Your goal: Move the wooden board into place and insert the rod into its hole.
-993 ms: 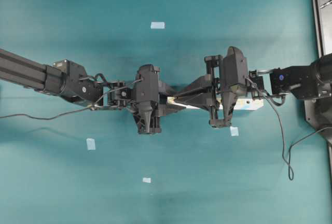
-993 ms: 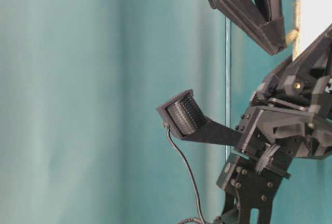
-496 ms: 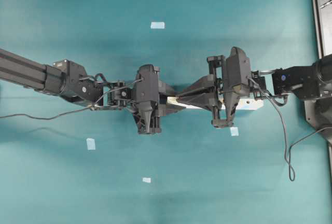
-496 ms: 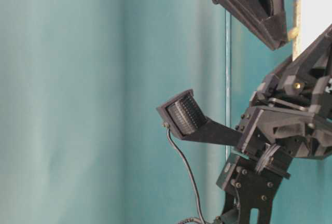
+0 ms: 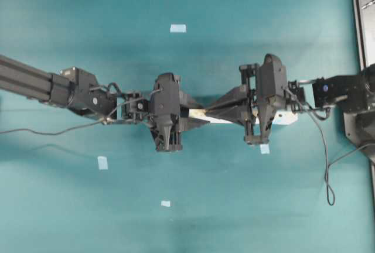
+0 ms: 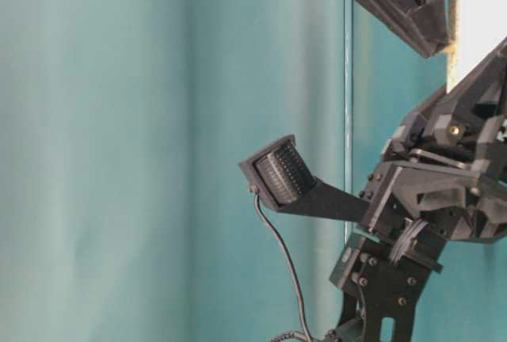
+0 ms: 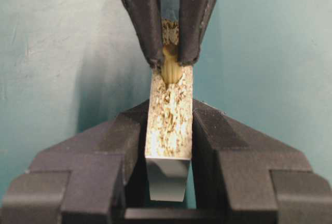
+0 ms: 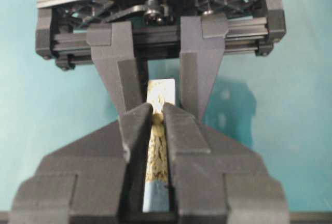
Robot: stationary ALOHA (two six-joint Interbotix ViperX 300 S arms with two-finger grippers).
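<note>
The wooden board [image 7: 170,115] stands on its long edge, speckled chipboard side up, with its blue patch [image 8: 155,199] at the right-arm end. My left gripper [image 7: 170,114] is shut on the board's near end, one finger on each face. My right gripper [image 8: 157,112] is shut on the tan rod [image 7: 171,68], whose lower end rests in a hollow in the board's upper edge. The rod covers the hole. From overhead the board [image 5: 196,113] runs between the left gripper [image 5: 198,119] and the right gripper [image 5: 206,112], whose tips meet.
Small pale blue tape squares lie on the teal table: one far [image 5: 177,28], one left [image 5: 102,162], one near [image 5: 166,203], one under the right gripper [image 5: 264,148]. A black frame [image 5: 360,19] borders the right side.
My right gripper has shifted right along the board with the rod in it. At table level the rod, earlier showing at its fingertips beside the board, is now mostly hidden. The left gripper stayed put.
</note>
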